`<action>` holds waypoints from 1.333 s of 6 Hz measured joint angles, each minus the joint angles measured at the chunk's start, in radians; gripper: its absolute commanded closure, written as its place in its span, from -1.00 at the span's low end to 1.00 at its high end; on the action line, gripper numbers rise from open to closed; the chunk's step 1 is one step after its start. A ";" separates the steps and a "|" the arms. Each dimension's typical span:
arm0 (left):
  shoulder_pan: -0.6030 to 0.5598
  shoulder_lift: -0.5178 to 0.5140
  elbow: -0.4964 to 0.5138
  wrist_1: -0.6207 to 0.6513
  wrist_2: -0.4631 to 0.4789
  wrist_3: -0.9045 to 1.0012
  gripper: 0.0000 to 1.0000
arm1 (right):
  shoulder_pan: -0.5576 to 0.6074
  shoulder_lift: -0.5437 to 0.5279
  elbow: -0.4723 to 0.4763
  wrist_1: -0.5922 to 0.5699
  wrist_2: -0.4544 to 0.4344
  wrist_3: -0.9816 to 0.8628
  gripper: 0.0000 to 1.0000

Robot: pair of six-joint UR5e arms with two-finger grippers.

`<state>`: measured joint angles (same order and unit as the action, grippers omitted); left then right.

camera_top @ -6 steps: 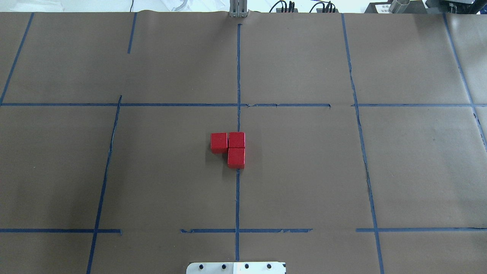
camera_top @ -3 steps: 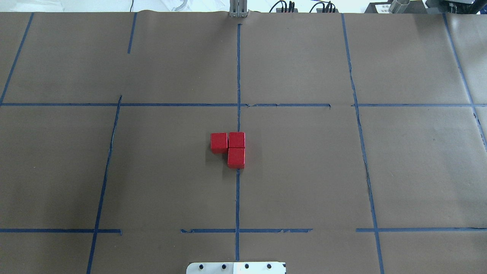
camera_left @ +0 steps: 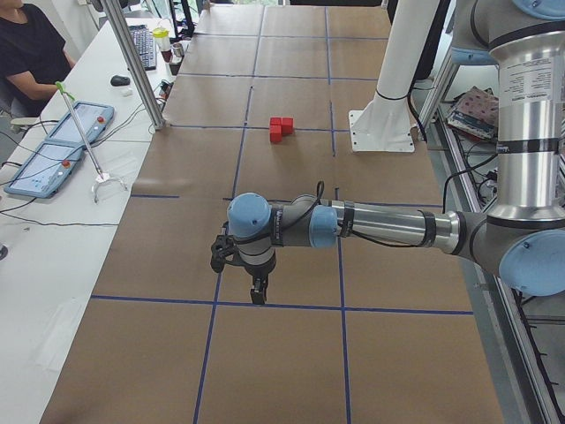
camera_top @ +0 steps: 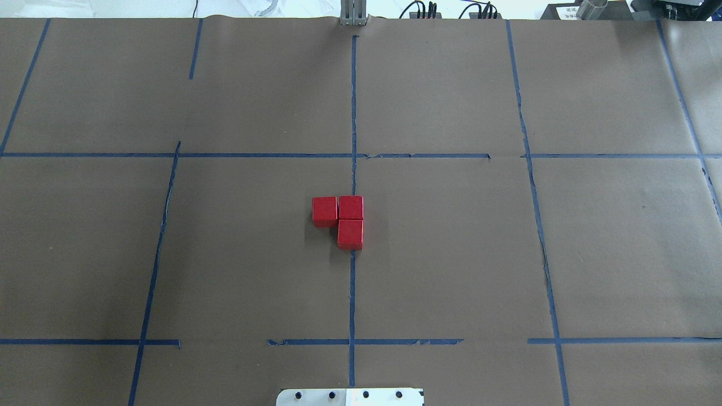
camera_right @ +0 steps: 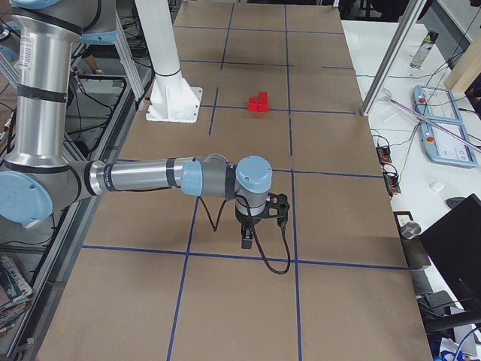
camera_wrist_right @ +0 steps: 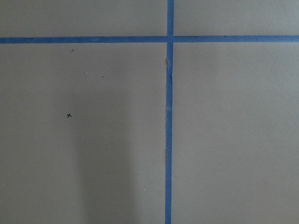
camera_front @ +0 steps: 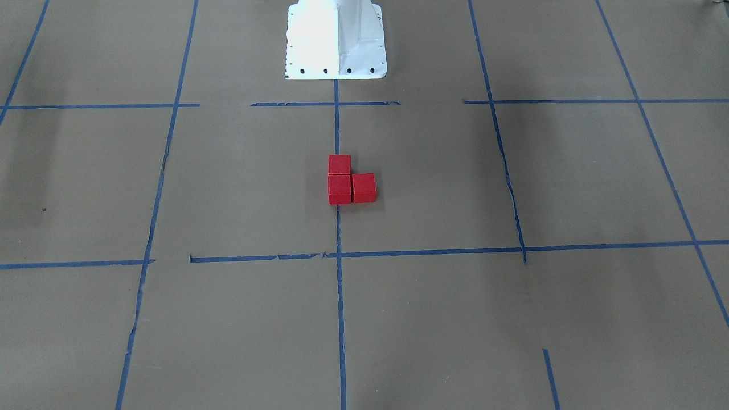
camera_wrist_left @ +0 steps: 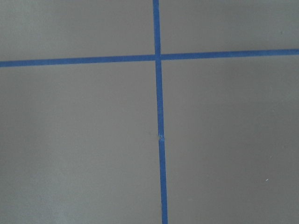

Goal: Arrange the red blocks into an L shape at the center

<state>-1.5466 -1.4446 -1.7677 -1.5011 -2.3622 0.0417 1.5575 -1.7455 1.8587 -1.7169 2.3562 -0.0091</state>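
Counter (camera_top: 451, 270): papered brown, ruled into large cells by blue tape (camera_top: 352, 293). White mounting base (camera_front: 336, 40) bolted at the robot-side edge, centre. Side bench (camera_left: 53, 256) along the far edge, carrying two blue control pads (camera_left: 79, 122); seated person (camera_left: 26, 49) beside it.

Left hand (camera_left: 257, 296): hangs well above the counter at its left end, fingers pointing down, near a tape crossing. Open.

Red blocks (camera_top: 351, 207): three, at centre, touching, forming an L. Two side by side, the third against the right-hand one, nearer the robot, on the middle tape line.

Right hand (camera_right: 245, 242): hangs well above the counter at the right end, well apart from the blocks. Open.
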 measured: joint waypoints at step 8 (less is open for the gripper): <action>0.005 0.048 -0.036 -0.035 0.013 0.010 -1.00 | -0.013 -0.013 -0.003 0.002 0.024 0.001 -1.00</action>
<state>-1.5411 -1.3966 -1.8035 -1.5363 -2.3488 0.0520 1.5444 -1.7583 1.8562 -1.7151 2.3798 -0.0086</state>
